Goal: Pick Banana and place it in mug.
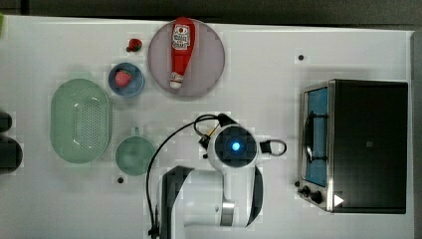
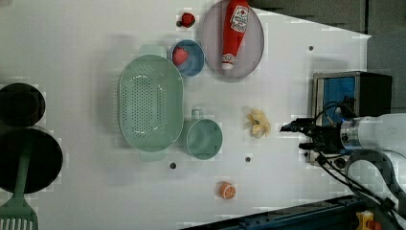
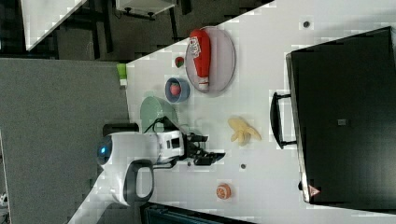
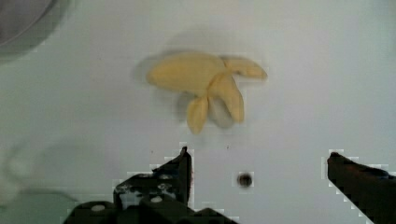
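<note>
The banana (image 4: pixel 210 86), a pale yellow peeled piece with spread peel flaps, lies on the white table, seen also in the left view (image 2: pixel 257 123) and the right view (image 3: pixel 243 129). My gripper (image 4: pixel 261 163) is open, with nothing between its dark fingers, and stays apart from the banana. In the left view the gripper (image 2: pixel 293 130) is just to the banana's right, and in the right view the gripper (image 3: pixel 208 147) is to the banana's left. The teal-green mug (image 2: pixel 204 139) stands upright and empty to the banana's left in the left view, next to the basket; the top view also shows the mug (image 1: pixel 135 155).
A mint perforated basket (image 2: pixel 151 103), a blue bowl (image 2: pixel 194 62) holding a strawberry, a plate (image 2: pixel 253 52) with a ketchup bottle (image 2: pixel 235 31), a loose strawberry (image 2: pixel 187 19) and an orange slice (image 2: pixel 227 190) lie around. A toaster oven (image 1: pixel 358 144) stands at the top view's right.
</note>
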